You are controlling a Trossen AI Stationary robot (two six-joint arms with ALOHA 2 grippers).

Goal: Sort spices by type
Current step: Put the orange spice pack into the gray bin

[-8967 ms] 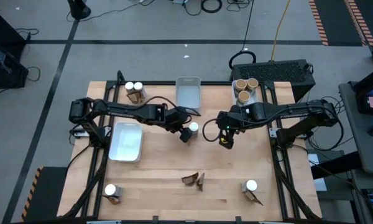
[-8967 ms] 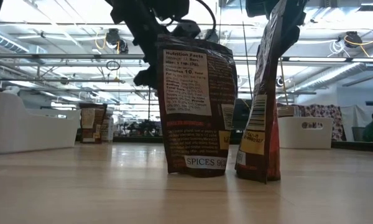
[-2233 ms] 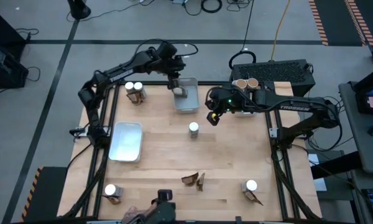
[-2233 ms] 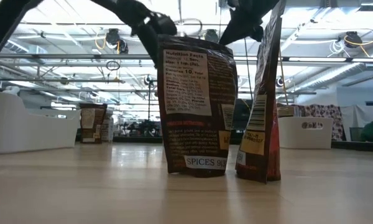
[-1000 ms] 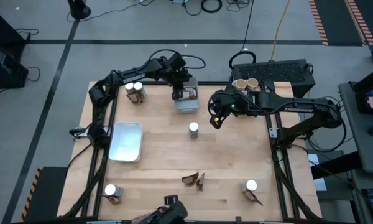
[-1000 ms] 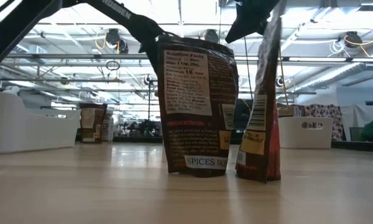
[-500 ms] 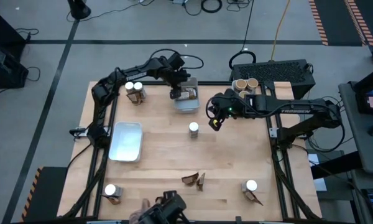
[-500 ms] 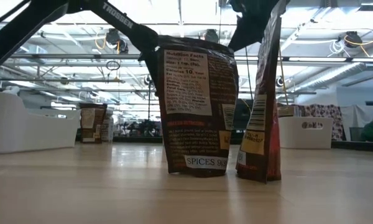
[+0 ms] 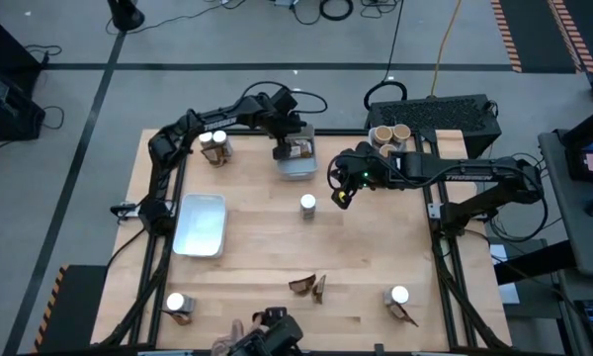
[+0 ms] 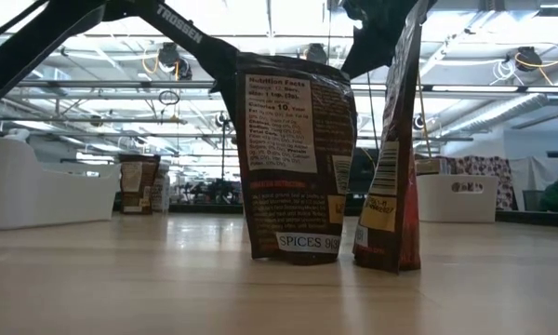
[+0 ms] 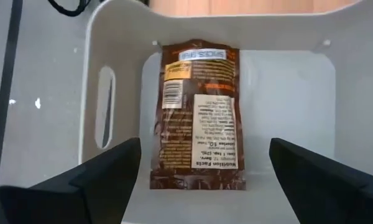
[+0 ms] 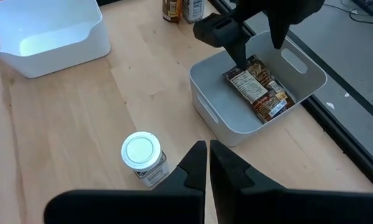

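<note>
Left wrist view: brown spice packet (image 11: pixel 198 115) lies flat in the grey tray (image 11: pixel 119 43), below the wide-open, empty left hand (image 11: pixel 202 171).

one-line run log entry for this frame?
left gripper: open over grey tray | dark-brown spice packet: flat in tray | right gripper: shut near white-capped jar

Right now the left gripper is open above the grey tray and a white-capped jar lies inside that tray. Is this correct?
Not quite: a flat dark-brown packet lies in the grey tray, not a jar, as the left wrist view shows. The left gripper is open above it.
</note>
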